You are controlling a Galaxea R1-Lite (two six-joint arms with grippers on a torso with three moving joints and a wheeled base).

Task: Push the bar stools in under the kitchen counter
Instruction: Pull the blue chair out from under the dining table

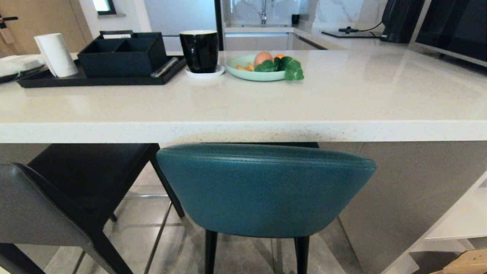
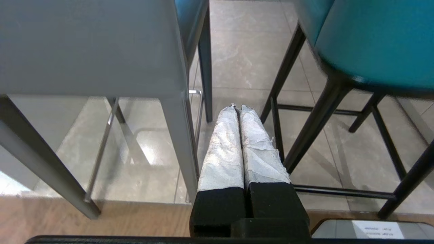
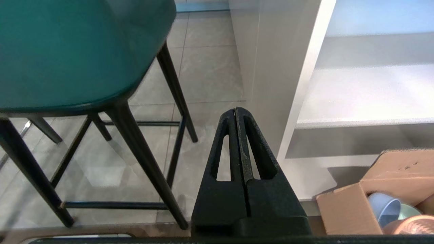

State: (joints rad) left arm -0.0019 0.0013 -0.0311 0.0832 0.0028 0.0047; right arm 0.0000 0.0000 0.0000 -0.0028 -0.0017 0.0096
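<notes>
The teal bar stool (image 1: 262, 190) stands straight ahead, its curved back just below the front edge of the white kitchen counter (image 1: 243, 131). The grey bar stool (image 1: 34, 205) stands at the left, its dark seat reaching under the slab. Neither arm shows in the head view. My left gripper (image 2: 238, 107) hangs shut and empty between the grey stool's leg (image 2: 179, 135) and the teal stool's black legs (image 2: 317, 118). My right gripper (image 3: 235, 110) is shut and empty, to the right of the teal stool (image 3: 74, 51), in front of the white end panel (image 3: 271, 67).
On the counter stand a black tray (image 1: 95, 78) with a dark box, a paper roll (image 1: 57, 53), a black cup (image 1: 199, 49) and a green plate of food (image 1: 258, 68). White shelves (image 3: 366, 91) and an open cardboard box (image 3: 383, 193) lie to the right. Grey tiled floor below.
</notes>
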